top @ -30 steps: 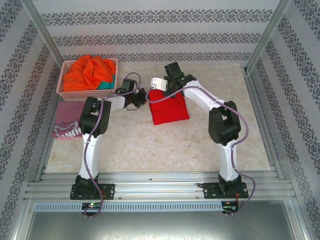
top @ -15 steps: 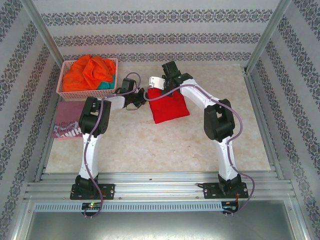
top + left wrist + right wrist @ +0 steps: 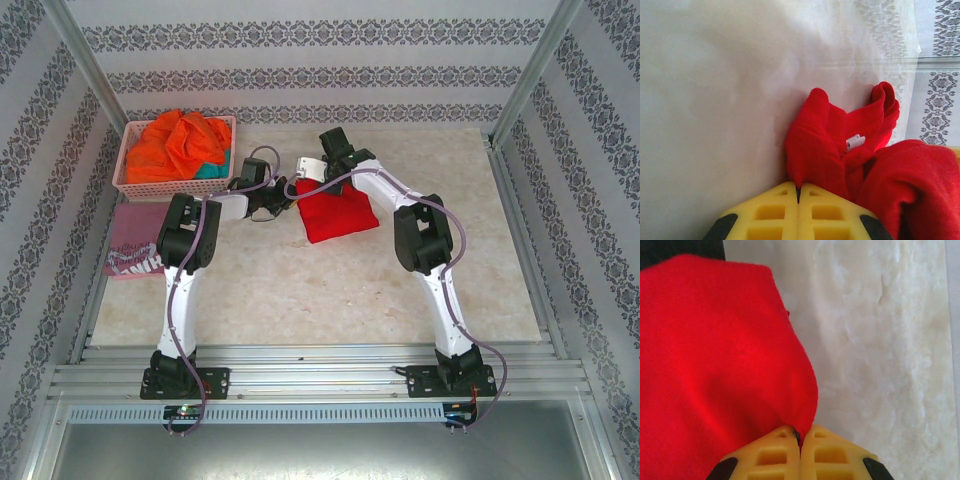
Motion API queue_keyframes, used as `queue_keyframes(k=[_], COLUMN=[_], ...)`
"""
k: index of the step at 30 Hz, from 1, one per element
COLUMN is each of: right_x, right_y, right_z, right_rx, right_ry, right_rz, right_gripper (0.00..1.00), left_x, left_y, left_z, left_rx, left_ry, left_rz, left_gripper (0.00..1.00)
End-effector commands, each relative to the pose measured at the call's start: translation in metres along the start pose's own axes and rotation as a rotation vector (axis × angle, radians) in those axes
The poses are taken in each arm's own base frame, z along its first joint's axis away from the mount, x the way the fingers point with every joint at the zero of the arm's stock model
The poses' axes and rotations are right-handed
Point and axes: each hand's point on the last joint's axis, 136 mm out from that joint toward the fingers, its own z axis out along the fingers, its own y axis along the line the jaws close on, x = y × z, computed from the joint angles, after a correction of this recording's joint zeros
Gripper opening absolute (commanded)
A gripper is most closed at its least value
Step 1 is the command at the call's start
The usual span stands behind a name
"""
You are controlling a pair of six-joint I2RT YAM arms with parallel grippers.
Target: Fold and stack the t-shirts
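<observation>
**Top external.** A plain bright red cloth t-shirt point(image 3: 338, 215), partly folded into a rough rectangle, lies on the pale marble-patterned tabletop point(image 3: 300, 290). The left gripper point(image 3: 290, 201) meets the shirt's left edge. The right gripper point(image 3: 307, 178) meets its far left corner. With both claws on the same side of the cloth, the arms look set to carry that edge over as one fold, or to drag the shirt aside.

Left of the red shirt and a little farther back stands a pink plastic lattice basket point(image 3: 125, 175). It holds crumpled orange t-shirts point(image 3: 180, 140) and a strip of teal cloth point(image 3: 210, 172), which seem to be waiting their turn. Well to the left of the red shirt, a dusty maroon t-shirt with white print point(image 3: 135, 245) lies flat, probably as the base of the stack.

**Left wrist.** The left gripper's point(image 3: 798, 192) yellow fingers are pressed together on a pinch of the red shirt's point(image 3: 825, 135) hem. Beyond them is the bunched collar with a small white label point(image 3: 855, 142).

**Right wrist.** The right gripper point(image 3: 800, 435) is likewise clamped on a corner of the red shirt point(image 3: 715, 365), and the cloth draws down to a point between its fingers.

**Surface and room.** The tabletop is smooth and glossy. Grey-and-white damask wallpaper point(image 3: 300, 60) and slanting aluminium posts point(image 3: 85, 60) close it in.
</observation>
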Motion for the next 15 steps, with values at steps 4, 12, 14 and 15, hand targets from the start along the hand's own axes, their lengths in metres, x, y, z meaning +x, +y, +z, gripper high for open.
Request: queue_keyframes(k=[4, 12, 14, 15], right_x=[0.01, 0.022, 0.024, 0.024], right_y=[-0.024, -0.012, -0.01, -0.01], right_z=[0.003, 0.015, 0.015, 0.013], right_rx=[0.087, 0.036, 0.034, 0.031], right_ry=[0.048, 0.105, 0.12, 0.123], right_rz=[0.077, 0.092, 0.093, 0.093], right_gripper=[0.0, 0.03, 0.07, 0.14], left_x=[0.007, 0.003, 0.0, -0.001], left_y=[0.059, 0.053, 0.046, 0.043], left_z=[0.0, -0.011, -0.02, -0.026], left_rx=[-0.123, -0.109, -0.092, -0.08], left_ry=[-0.007, -0.045, -0.074, -0.09], left_rz=[-0.096, -0.094, -0.089, -0.09], left_gripper=[0.0, 0.02, 0.05, 0.09])
